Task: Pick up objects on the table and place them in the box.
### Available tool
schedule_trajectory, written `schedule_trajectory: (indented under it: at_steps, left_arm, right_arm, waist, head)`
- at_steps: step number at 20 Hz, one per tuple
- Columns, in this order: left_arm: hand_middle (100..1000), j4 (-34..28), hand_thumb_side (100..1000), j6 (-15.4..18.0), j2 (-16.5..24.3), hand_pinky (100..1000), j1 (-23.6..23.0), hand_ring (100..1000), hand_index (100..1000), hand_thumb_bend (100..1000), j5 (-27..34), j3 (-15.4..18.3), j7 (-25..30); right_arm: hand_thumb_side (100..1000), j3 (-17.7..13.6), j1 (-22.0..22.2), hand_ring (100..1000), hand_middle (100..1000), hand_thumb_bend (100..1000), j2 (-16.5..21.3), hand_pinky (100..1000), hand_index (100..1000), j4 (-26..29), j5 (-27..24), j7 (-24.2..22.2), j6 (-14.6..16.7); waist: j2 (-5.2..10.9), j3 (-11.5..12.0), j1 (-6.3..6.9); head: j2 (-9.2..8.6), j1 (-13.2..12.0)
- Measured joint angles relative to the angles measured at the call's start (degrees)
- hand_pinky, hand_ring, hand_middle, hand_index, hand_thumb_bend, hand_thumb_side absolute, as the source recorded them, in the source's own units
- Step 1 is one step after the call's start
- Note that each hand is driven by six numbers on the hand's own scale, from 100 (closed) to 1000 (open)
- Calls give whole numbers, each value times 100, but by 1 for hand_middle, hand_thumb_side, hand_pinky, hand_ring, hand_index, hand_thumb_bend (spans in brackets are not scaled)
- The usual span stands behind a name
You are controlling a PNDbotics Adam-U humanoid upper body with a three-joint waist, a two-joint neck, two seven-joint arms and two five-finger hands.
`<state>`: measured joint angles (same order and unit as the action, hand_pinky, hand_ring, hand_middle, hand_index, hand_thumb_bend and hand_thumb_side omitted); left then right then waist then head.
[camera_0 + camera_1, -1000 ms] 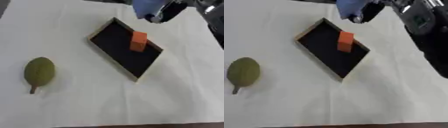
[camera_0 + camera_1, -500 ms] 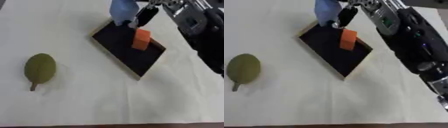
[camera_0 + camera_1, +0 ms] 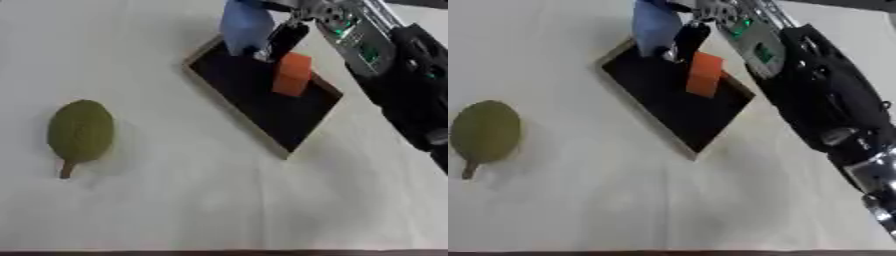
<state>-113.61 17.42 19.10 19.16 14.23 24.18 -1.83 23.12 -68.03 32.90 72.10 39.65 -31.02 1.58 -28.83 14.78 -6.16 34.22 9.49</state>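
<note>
One hand in play for us: the right hand [image 3: 293, 30] has its fingers curled round a blue object [image 3: 241, 26], held upright over the far corner of the box [image 3: 229, 103].

Box runs diagonally, orange block [image 3: 292, 74] standing inside. Green fruit [image 3: 80, 131] lies well left, stem toward us. The blue thing's top is cut off, can't tell what it is.

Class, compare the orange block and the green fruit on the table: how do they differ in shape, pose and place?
The orange block is boxy with flat faces; the green fruit is thick and round with a short stem. The block stands upright; the fruit lies on its side. The block is inside the black box; the fruit lies on the white table, well to the box's left. Neither is held by a hand.
</note>
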Motion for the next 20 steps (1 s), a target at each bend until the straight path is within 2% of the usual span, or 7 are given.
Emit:
schedule_trajectory:
  at_steps: [1, 2, 3, 4, 6, 10, 20]
  left_arm:
    - [652, 0, 596, 0, 0, 936, 0, 803, 815, 100, 3, 0, 2]
    - [652, 0, 596, -1, 0, 936, 1, 803, 815, 100, 6, 0, 3]
    - [652, 0, 596, -2, -1, 936, 1, 803, 815, 100, 8, 1, 4]
    - [651, 0, 596, -3, -1, 936, 1, 803, 815, 100, 10, 1, 5]
    - [652, 0, 596, -8, -1, 936, 2, 803, 815, 100, 14, 1, 9]
    - [652, 0, 596, -18, -2, 935, 4, 804, 816, 100, 16, 1, 16]
    - [652, 0, 596, -37, -3, 931, 7, 803, 816, 100, 16, -1, 15]
  right_arm:
    - [194, 13, 1, 901, 768, 242, -5, 908, 873, 0, 9, -63, 48]
    - [249, 24, 2, 912, 785, 247, -9, 916, 886, 0, 11, -148, 110]
    - [260, 25, 2, 914, 789, 248, -13, 918, 889, 1, 11, -243, 180]
    - [364, 25, 2, 944, 821, 302, -20, 939, 908, 3, 11, -339, 250]
    - [426, 25, 1, 954, 837, 358, -35, 948, 924, 17, 41, -512, 383]
    - [409, 25, 0, 951, 841, 432, -38, 949, 932, 40, 233, -713, 568]
    - [344, -17, 1, 944, 839, 457, -37, 947, 934, 252, 380, -790, 558]
  waist:
    - [-6, 0, 0]
    - [-11, 0, 0]
    - [-13, -1, 0]
    - [-13, -3, 0]
    - [-13, -13, 0]
    - [-12, -37, 4]
    - [99, -94, 49]
  head:
    - [0, 0]
    - [0, 0]
    - [0, 0]
    - [0, 0]
    - [0, 0]
    - [0, -2]
    - [1, -35]
